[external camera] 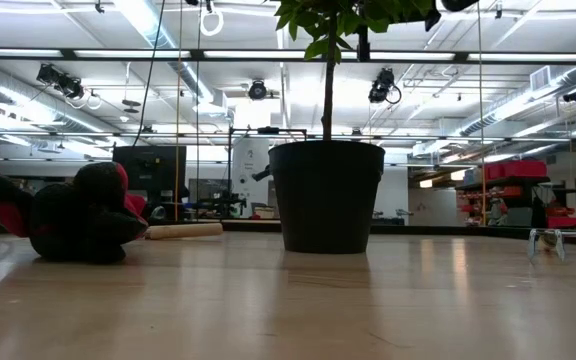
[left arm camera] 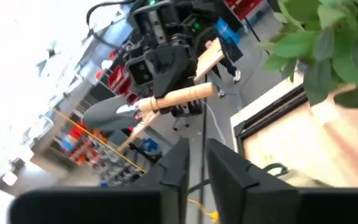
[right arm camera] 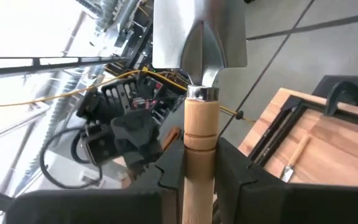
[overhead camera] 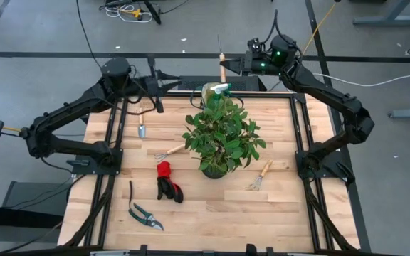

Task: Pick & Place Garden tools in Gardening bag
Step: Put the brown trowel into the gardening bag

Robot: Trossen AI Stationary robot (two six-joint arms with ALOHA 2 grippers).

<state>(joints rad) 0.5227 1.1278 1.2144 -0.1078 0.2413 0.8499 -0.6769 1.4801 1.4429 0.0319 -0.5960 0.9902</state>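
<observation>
Right gripper (right arm camera: 201,177) clamped on the wooden handle of a trowel (right arm camera: 199,74), blade pointing away from the jaws, held off the table's far edge beside the gardening bag (overhead camera: 214,91). Left gripper (left arm camera: 194,171) facing it across the bag, fingers a narrow slit apart, gripping nothing; the same trowel (left arm camera: 157,102) in sight ahead of them, apart. Below both jaws on the table (overhead camera: 276,213): potted plant (overhead camera: 221,135), another trowel (overhead camera: 142,130), two hand rakes (overhead camera: 169,151) (overhead camera: 260,176), red-and-black gloves (overhead camera: 167,181), pruning shears (overhead camera: 144,215). Spray bottle (overhead camera: 221,87) green, at the bag.
</observation>
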